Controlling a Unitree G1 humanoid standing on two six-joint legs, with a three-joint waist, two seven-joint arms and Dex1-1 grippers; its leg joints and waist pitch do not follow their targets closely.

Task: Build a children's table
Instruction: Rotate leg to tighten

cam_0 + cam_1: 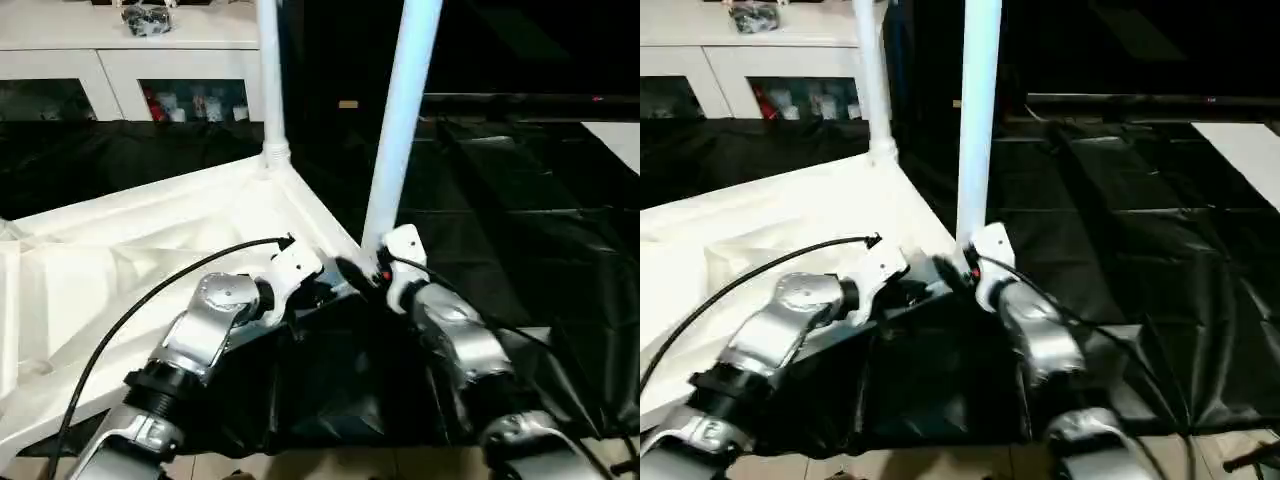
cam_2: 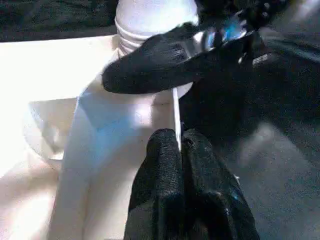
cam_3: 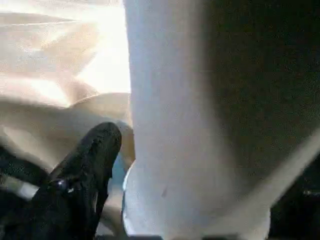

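Dim room; glare bleaches the tabletop (image 1: 150, 230); wrist views blurred, perhaps defocused.

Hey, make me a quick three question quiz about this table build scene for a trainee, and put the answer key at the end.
1. How many legs in view stand upright in the table top? A) one B) two C) four
2. True or false: the left hand has its fingers pressed together at the table top's edge.
3. Which hand is at the base of the near leg?

Key:
1. B: the near leg and the far leg.
2. True.
3. The right hand, with one finger lying across the leg's base by the corner socket.
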